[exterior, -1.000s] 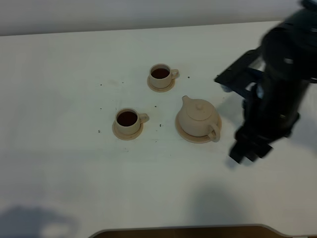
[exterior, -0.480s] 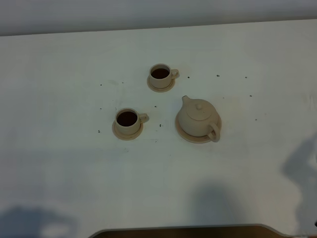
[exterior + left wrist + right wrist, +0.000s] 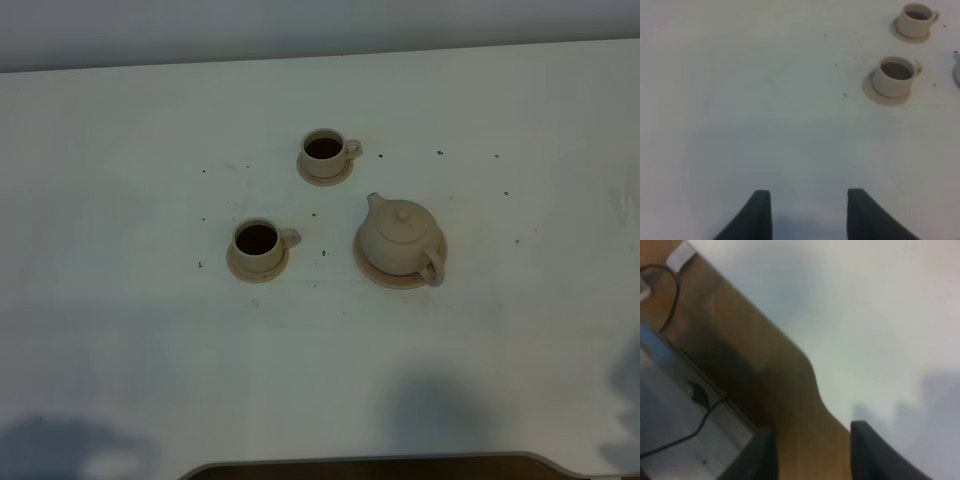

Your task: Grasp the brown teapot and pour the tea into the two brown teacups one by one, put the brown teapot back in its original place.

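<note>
On its saucer (image 3: 372, 271), unmarked brown teapot (image 3: 400, 238); both arms' jaws spread, empty.

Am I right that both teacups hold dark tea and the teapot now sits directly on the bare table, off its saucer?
Not quite. Both teacups do hold dark tea, but the teapot sits on its wide saucer, not on the bare table. The exterior high view shows the saucer's rim ringing the pot's base.
</note>
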Robot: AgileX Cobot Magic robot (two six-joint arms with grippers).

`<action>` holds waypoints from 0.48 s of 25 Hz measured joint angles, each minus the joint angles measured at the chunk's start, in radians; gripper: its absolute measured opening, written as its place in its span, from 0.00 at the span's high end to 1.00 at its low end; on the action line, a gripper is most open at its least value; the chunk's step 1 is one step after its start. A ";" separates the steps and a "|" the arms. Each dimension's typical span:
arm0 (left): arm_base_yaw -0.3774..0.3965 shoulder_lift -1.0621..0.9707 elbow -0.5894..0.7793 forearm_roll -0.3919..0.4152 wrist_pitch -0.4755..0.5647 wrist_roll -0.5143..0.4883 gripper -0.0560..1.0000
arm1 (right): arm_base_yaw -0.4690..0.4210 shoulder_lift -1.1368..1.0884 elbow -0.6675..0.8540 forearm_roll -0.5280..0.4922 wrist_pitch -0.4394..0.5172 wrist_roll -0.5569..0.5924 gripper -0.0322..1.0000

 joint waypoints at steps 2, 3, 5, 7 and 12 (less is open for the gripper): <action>0.000 0.000 0.000 0.000 0.000 0.000 0.61 | 0.000 -0.002 0.000 0.000 -0.002 0.000 0.62; 0.000 0.000 0.000 0.000 0.000 0.000 0.61 | 0.000 -0.002 0.001 0.000 -0.002 0.000 0.62; 0.000 0.000 0.000 0.000 0.000 0.000 0.61 | 0.000 -0.006 0.002 -0.001 -0.003 0.001 0.62; 0.000 0.000 0.000 0.000 0.000 0.000 0.61 | 0.000 -0.008 0.002 -0.012 -0.004 0.012 0.62; 0.000 0.000 0.000 0.000 0.000 0.000 0.61 | -0.101 -0.009 0.002 -0.038 -0.005 0.041 0.62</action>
